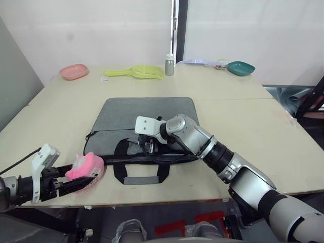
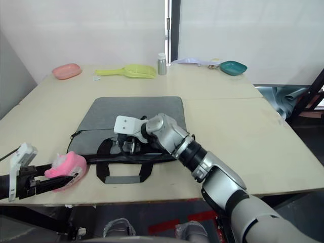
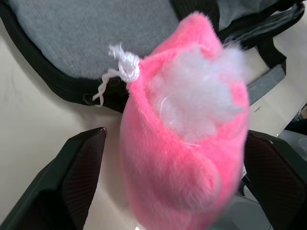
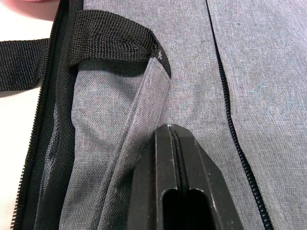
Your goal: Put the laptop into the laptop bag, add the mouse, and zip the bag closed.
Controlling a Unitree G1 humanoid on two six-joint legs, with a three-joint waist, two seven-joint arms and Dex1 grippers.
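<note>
On the grey laptop bag point(image 1: 147, 119), the right gripper point(image 1: 145, 146) presses fully closed fingers, gripping nothing.

Light beige wooden table point(image 1: 253, 121) fills most of the frame, w/ a seam running across its right half. Behind it, plain white wall point(image 1: 91, 30) across the top, split by a dark vertical strip point(image 1: 180, 25) at upper centre, poss. a door or window frame. Grey panel point(image 1: 12, 81) at far left. Dark floor point(image 1: 314, 131) at right edge. Even, soft light.
</note>
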